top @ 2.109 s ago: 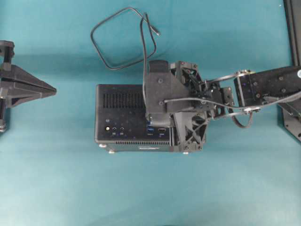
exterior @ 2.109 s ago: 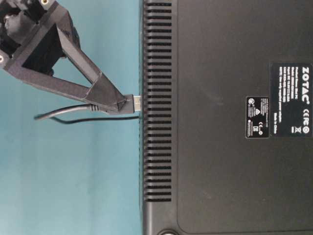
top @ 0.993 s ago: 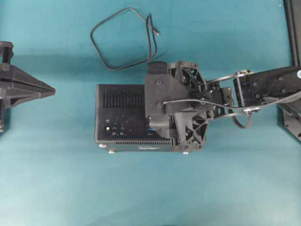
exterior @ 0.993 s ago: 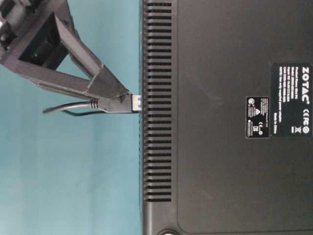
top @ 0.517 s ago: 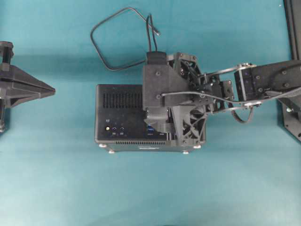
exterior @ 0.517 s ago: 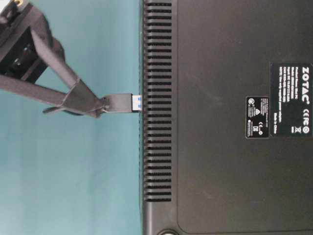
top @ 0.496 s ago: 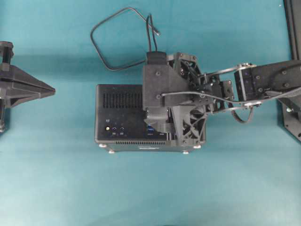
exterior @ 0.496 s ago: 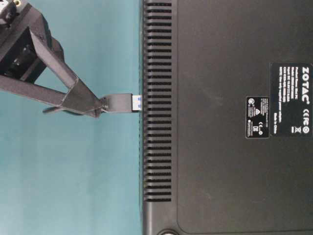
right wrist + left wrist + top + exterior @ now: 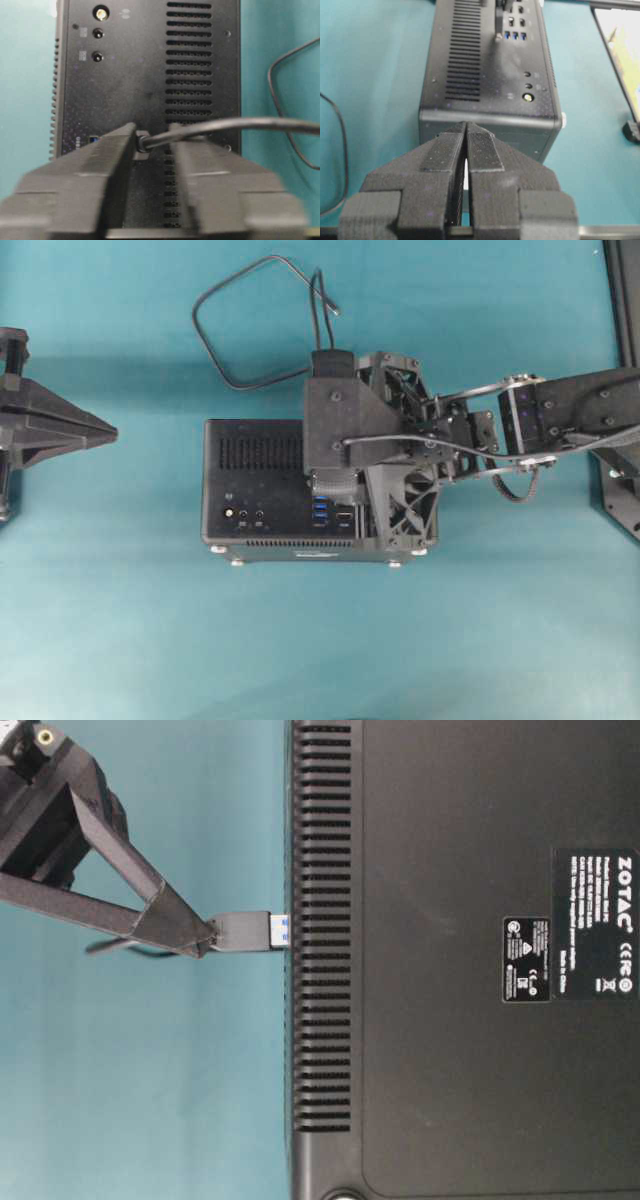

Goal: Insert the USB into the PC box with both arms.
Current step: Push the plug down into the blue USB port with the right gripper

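Listing what is hidden first: from overhead, the right arm's black wedge-shaped gripper and its wrist block cover the right half of the black rectangular vented PC box, so we cannot see the plug there.

- Thin black looping USB cable: it lies on the teal table cover on the far side of the box and runs in under the wrist. Its small dark plug shows at table level, where the blue-lined metal tip meets the box's slotted port face. How deep the tip sits, we cannot tell.
- Right gripper: the wrist view shows its jaws either side of the plug's rear end, with a gap showing beside the cable. Whether they pinch it, we cannot tell.
- Left arm's black wedge gripper: clenched on nothing, jaws pressed together, well apart from the box's left end. It is cut off at the left edge.
- Blue sockets: just left of the right gripper, uncovered.
- Open cover lies near, left and right of the box. A black frame bounds the far right.
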